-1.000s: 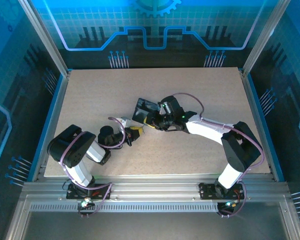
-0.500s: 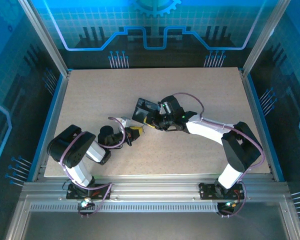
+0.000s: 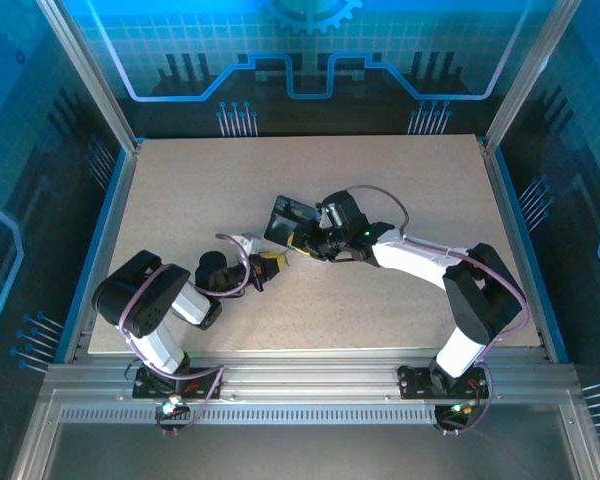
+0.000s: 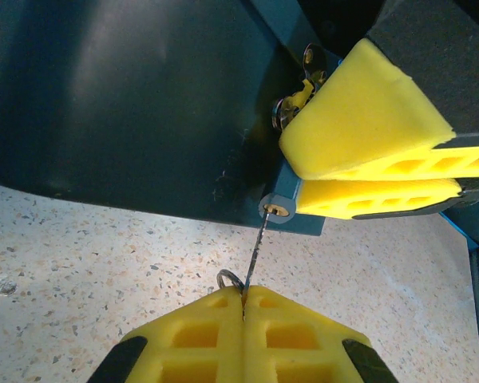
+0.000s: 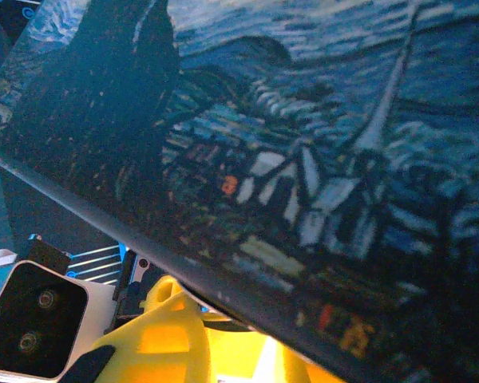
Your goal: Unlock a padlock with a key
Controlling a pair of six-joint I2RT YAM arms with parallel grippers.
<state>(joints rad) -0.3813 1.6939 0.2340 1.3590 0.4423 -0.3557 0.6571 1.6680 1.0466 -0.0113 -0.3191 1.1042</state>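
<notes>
The left gripper (image 4: 243, 299) is pinching the key (image 4: 255, 254) tight by its bow, blade touching the padlock (image 4: 277, 210) at the lower edge of the tin (image 4: 144, 104). The right gripper (image 4: 297, 179) is clamping the padlock there. Key's looking thin, probably bendable.

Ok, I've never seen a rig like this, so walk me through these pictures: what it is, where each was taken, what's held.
Two robot arms are bolted to a speckled table, each ending in a two-finger gripper with yellow pads. The wide picture looks down from above and behind them. The close-ups come from wrist cameras. From the left wrist, the left gripper pinches a thin key, its tip at the keyhole of a small padlock, which the right gripper holds beside a dark tin. The right wrist camera looks at the tin's night-sky print.
</notes>
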